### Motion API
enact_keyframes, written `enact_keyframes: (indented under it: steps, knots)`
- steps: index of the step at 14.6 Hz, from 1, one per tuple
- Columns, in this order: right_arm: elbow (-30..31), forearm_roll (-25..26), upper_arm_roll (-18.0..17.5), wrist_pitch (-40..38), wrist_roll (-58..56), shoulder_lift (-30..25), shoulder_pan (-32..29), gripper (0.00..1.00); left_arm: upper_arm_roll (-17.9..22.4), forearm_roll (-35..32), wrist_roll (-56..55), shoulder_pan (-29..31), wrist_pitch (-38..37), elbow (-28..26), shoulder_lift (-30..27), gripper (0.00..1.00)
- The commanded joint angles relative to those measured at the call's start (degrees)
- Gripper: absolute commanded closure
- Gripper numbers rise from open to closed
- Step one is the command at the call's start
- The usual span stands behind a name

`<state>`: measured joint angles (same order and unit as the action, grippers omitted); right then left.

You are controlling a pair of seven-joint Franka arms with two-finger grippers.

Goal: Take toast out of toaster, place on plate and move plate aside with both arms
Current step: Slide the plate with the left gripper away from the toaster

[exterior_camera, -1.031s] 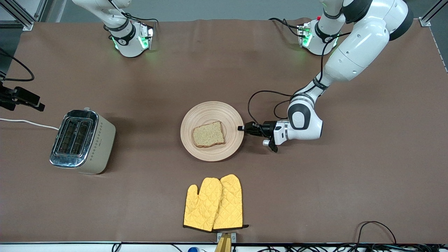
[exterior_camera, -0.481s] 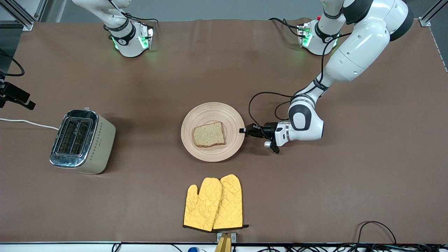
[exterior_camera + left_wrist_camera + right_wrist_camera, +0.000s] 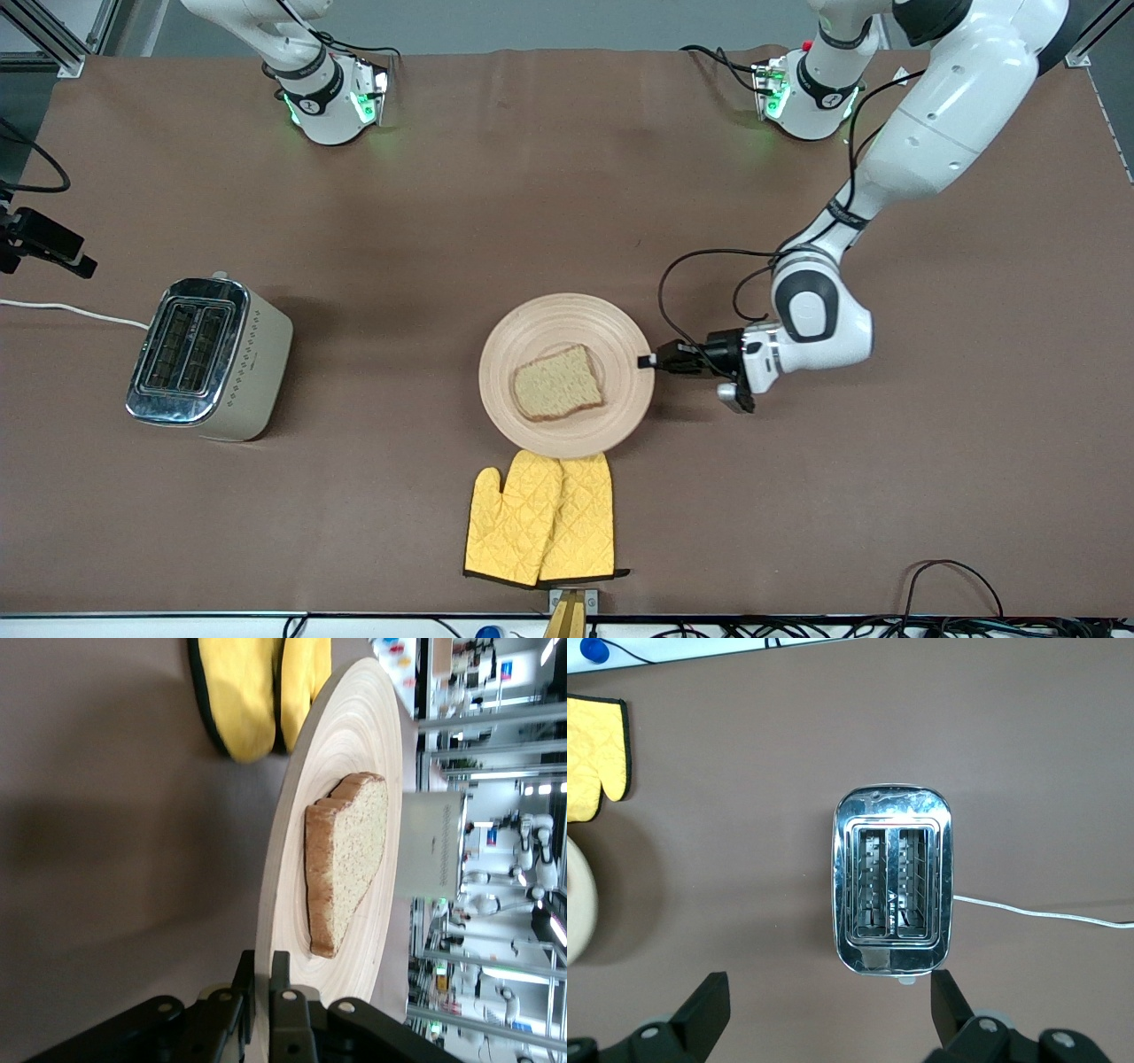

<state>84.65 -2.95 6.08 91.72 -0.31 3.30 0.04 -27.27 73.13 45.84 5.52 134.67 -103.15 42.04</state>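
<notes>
The pale wooden plate [image 3: 532, 332] is at the table's middle with the toast [image 3: 558, 383] lying flat on it. My left gripper [image 3: 648, 361] is shut on the plate's rim at the side toward the left arm's end. In the left wrist view my left gripper [image 3: 262, 970] has its fingers [image 3: 244, 974] clamped on either side of the plate's rim [image 3: 354, 718], with the toast [image 3: 350, 859] just past them. My right gripper [image 3: 828, 992] is open and empty, high over the table beside the toaster [image 3: 893, 879].
The toaster [image 3: 208, 359], slots empty, stands toward the right arm's end. Yellow oven mitts [image 3: 540, 518] lie near the table's front edge; the plate's near edge overlaps their tips. A white cord [image 3: 71, 310] trails from the toaster. Cables lie along the front edge.
My left gripper has carried the plate with the toast toward the front camera and toward the left arm's end, until its edge overlaps the mitts. The right arm has barely shifted.
</notes>
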Motion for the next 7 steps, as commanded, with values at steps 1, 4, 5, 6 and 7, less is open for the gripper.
enact_keyframes:
  steps: [1,4,5,6,7]
  knots:
    - [0.34,1.11,0.86,-2.15,0.57,-0.76,0.49,0.00,-0.42,-1.05,-1.55,4.66,-3.26,-1.44,-4.42,1.00]
    - [0.34,1.20,-1.16,-2.33,0.31,-0.76,-1.71,0.00,-0.50,-9.47,-1.55,13.09,-10.28,-1.00,-4.42,1.00]
    - [0.34,1.20,-1.16,-2.42,0.04,-0.76,-1.71,0.00,-0.59,-12.19,-1.55,15.64,-12.04,-0.83,-4.51,1.00]
    - [0.43,1.28,-1.16,-2.59,-0.04,-0.84,-1.45,0.00,-0.51,-14.48,-1.55,18.10,-13.89,-0.31,-4.51,1.00]
    - [0.43,1.46,-1.16,-2.94,-0.05,-0.84,-1.36,0.00,-0.51,-16.94,-1.63,20.65,-16.60,0.48,-4.51,1.00]
